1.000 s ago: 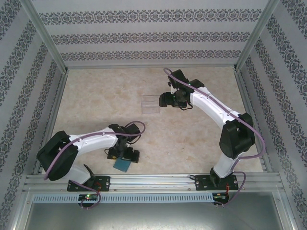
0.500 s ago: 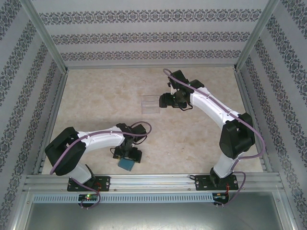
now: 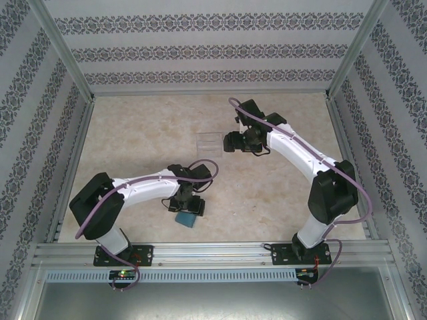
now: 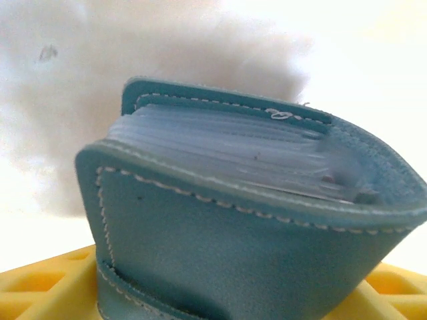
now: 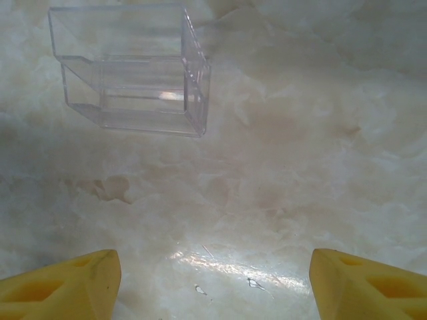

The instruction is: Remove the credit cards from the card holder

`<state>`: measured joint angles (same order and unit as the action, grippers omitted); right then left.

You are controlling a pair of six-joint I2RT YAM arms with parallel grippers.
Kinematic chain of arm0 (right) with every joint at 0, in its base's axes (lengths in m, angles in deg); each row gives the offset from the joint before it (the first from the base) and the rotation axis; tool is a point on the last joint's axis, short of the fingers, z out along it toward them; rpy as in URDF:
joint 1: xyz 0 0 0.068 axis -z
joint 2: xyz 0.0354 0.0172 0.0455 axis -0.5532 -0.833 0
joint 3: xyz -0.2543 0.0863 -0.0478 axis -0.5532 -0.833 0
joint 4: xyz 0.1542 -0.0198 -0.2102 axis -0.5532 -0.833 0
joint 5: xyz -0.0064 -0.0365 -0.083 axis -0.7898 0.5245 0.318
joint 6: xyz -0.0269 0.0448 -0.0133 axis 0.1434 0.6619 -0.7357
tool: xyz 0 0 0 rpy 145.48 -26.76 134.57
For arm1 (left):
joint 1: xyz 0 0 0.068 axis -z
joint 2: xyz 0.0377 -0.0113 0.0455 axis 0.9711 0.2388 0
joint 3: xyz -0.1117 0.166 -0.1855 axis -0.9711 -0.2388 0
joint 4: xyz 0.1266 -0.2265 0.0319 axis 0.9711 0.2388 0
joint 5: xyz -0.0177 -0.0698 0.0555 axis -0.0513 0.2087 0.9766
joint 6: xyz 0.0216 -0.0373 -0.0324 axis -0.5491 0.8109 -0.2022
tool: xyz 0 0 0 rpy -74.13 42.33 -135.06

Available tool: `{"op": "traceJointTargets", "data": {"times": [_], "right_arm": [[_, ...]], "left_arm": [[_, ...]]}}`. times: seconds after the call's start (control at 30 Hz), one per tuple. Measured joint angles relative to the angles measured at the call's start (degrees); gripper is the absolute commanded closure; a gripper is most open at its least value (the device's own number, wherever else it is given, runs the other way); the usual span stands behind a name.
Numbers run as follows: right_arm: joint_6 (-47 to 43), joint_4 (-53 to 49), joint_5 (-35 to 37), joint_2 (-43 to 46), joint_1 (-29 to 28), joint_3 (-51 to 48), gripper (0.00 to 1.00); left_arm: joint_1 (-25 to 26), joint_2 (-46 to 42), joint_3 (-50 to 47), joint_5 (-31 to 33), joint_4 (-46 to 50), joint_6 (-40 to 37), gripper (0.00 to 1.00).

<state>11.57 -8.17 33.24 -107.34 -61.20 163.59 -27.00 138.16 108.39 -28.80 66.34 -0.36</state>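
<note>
The small teal-blue folding leather card holder [image 3: 185,220] sits close to the table's [image 3: 133,153] near edge, left of the middle, with its long axis roughly along that edge. Seen close from the wrist, its two soft panels with white stitching [image 4: 200,199] gape towards the camera. The fold is on the right, and a stack of clear plastic sleeves [image 4: 220,150] fans out between the panels. The left gripper [image 3: 185,211] straddles it, yellow ribbed fingers [image 4: 40,288] on either side; whether they pinch it I cannot tell. The right gripper [image 5: 213,280] hangs spread wide over bare marbled beige tabletop near the far middle, just beside a clear rigid plastic box [image 5: 133,73].
</note>
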Motion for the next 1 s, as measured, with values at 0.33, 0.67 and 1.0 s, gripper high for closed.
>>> {"op": "traceJointTargets", "data": {"times": [0.33, 0.67, 1.0], "right_arm": [[0.0, -0.2, 0.4, 0.8, 0.0, -1.9, 0.25], [0.0, -0.4, 0.5, 1.8, 0.0, -3.0, 0.26], [0.1, -0.2, 0.4, 4.4, 0.0, -5.5, 0.27]], "left_arm": [[0.0, 7.7, 9.7, 1.6, -0.7, 1.9, 0.28], [-0.1, 15.0, 16.2, 2.1, -1.4, 4.1, 0.2], [-0.4, 13.7, 16.2, 2.2, -1.4, 4.9, 0.11]]}}
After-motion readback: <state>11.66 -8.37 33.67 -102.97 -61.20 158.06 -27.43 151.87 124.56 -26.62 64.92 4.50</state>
